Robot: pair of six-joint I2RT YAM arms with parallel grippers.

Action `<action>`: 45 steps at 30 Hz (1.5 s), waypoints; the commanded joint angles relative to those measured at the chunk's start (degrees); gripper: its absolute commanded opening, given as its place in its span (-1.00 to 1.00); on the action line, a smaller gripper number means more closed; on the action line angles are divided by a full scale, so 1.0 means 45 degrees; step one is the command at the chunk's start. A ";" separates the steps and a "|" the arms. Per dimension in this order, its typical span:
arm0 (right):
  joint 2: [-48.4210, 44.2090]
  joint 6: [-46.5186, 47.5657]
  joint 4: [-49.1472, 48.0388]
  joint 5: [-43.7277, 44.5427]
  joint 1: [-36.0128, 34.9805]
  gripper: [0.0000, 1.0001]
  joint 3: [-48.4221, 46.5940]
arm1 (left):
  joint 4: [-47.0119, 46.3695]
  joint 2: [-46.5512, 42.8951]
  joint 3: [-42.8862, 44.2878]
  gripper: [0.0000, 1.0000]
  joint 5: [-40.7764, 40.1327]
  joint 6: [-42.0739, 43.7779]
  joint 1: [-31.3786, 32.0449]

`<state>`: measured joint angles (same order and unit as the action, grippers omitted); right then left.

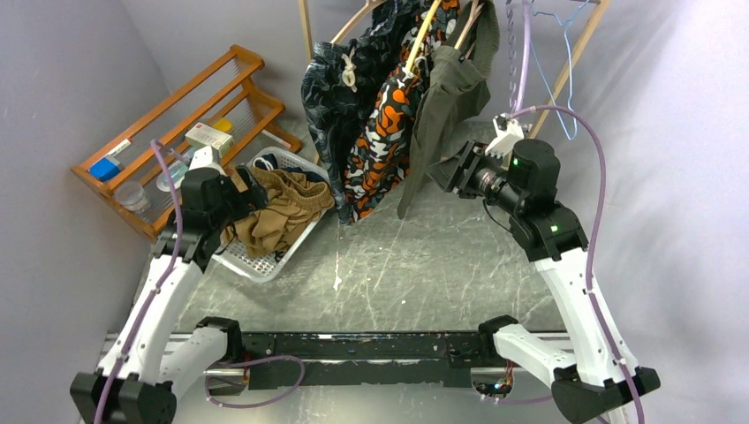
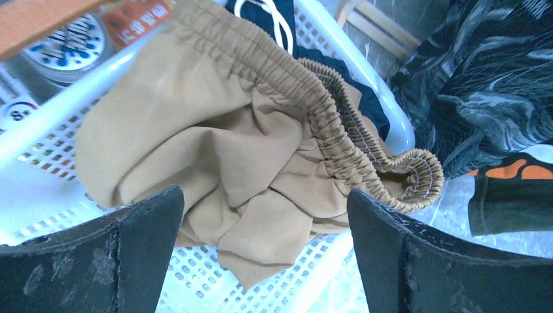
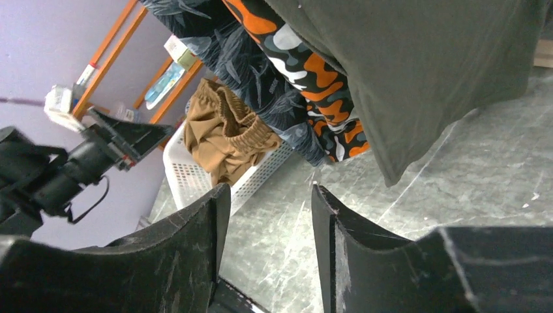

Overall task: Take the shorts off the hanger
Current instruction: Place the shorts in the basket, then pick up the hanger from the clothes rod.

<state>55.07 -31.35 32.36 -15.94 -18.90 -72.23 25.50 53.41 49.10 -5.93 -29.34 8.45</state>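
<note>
Directly above the basket [image 1: 254, 265], left pincer [image 2: 264, 195] stands apart over tan shorts [image 2: 215, 130]; right pincer [image 3: 269, 192], apart, well right of basket.

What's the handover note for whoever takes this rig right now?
Left gripper: open, empty, over the tan shorts in the white basket.
Right gripper: open, empty, near the hem of the olive-grey shorts.
Done: tan shorts and navy shorts lie in the basket, navy underneath.
Left: leaf-print shorts, camouflage shorts and olive-grey shorts are on their hangers; olive-grey is probably next.
</note>
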 commanded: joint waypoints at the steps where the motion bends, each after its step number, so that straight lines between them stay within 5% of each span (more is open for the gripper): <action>1: 0.0439 0.0325 -0.0396 0.0109 -0.0080 0.08 -0.0655 | 0.0605 -0.1513 -0.0661 0.99 -0.1222 0.0097 -0.0046; 4: 0.0885 0.0303 -0.0290 0.0481 -0.0088 0.25 -0.1189 | 0.0220 -0.2272 -0.1307 0.99 -0.0471 0.0690 -0.0041; 13: 0.2881 0.0596 0.1443 0.3447 -0.0967 0.32 -0.4222 | 0.0488 -0.3393 -0.1462 0.98 -0.1195 0.1041 -0.0041; 19: 0.4563 0.1250 0.3294 0.8862 -0.4294 0.44 -0.6806 | 0.0868 -0.3486 -0.1384 0.99 -0.1782 0.0956 -0.0041; 25: 0.3857 0.1729 0.1573 1.1266 -0.4534 0.65 -0.6164 | 0.0994 -0.3518 -0.1456 0.98 -0.1819 0.0746 -0.0041; 31: 0.2712 0.1903 -0.1220 1.1223 -0.4483 0.69 -0.4429 | 0.1030 -0.3681 -0.1459 0.99 -0.1855 0.0902 -0.0041; 45: 0.6944 0.0796 0.1111 0.7019 -0.1100 0.64 -0.9740 | 0.0957 -0.3625 -0.1537 0.98 -0.1560 0.0913 -0.0028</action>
<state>82.96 -25.93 34.85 23.77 -27.77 -109.36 29.89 37.21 42.15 -13.08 -25.78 8.45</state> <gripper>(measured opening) 0.838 0.994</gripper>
